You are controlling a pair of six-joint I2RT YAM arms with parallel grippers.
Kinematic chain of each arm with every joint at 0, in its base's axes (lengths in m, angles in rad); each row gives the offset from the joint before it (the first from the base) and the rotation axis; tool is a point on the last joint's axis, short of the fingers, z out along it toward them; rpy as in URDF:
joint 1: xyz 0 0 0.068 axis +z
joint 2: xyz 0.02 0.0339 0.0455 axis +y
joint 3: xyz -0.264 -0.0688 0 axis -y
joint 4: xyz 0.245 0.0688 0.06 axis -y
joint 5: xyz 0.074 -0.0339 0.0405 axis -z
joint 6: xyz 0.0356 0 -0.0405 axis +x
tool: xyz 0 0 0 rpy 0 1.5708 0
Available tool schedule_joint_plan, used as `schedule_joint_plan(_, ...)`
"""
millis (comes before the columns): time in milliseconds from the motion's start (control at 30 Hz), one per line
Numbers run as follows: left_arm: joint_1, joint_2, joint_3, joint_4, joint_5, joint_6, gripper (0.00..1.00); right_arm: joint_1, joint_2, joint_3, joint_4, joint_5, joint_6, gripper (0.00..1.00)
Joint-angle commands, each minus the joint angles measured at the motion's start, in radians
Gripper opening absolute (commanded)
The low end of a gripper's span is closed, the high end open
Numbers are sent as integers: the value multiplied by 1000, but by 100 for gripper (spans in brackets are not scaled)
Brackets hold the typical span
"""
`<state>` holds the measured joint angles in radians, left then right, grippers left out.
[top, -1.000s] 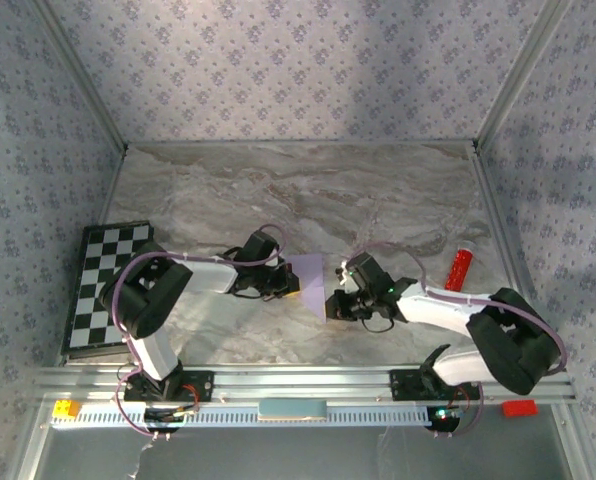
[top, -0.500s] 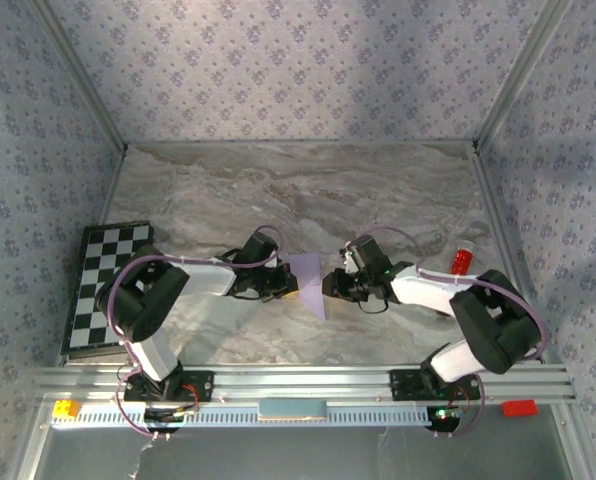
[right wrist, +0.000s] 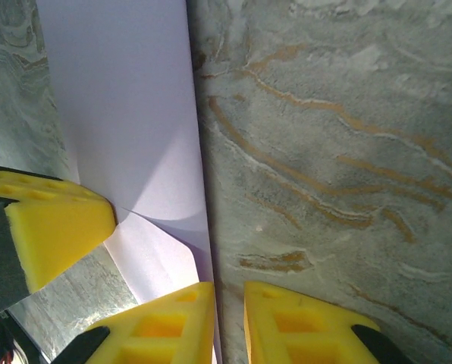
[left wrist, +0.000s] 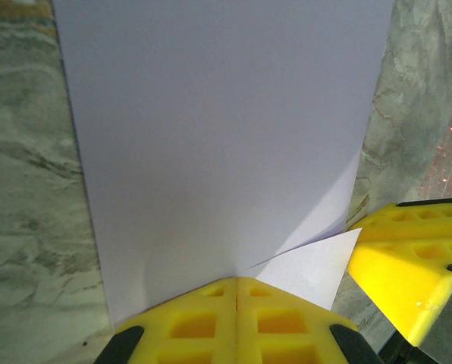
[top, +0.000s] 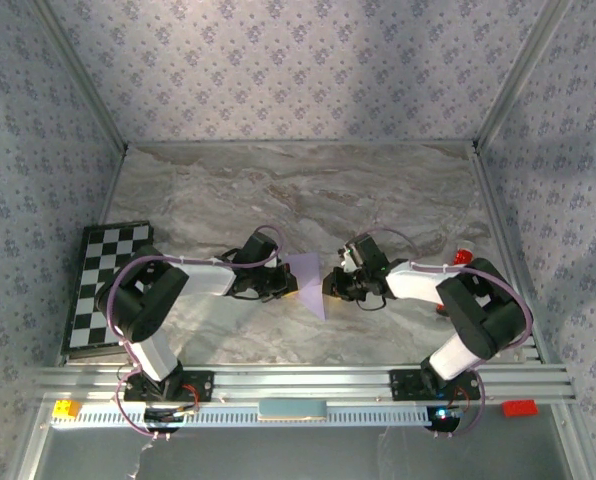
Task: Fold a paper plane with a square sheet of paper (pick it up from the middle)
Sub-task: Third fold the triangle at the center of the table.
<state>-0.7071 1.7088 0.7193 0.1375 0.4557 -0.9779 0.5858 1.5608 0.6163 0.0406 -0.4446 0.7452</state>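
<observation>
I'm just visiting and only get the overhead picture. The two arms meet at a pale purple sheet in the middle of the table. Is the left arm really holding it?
Observer: Yes. On the left wrist camera the left fingers are yellow and pressed shut on the near edge of the sheet of lilac paper.
Visitor: And the right arm?
Observer: Its wrist camera shows the right fingers with a narrow gap between them, and the paper's edge runs right up to that gap.
Visitor: Is the paper one flat layer?
Observer: Not quite. A small pointed corner is folded over on top of the main sheet, beside the left fingers.
</observation>
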Motion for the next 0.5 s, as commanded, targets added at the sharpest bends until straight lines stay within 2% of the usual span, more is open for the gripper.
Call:
schedule_joint_plan(0, 0, -12, 6, -56, -25, 5, 1, 10, 26, 23, 83, -30, 2, 19)
schedule_joint_plan(467, 0, -15, 8, -60, -25, 7, 1, 8, 2, 11, 79, -9, 10, 24)
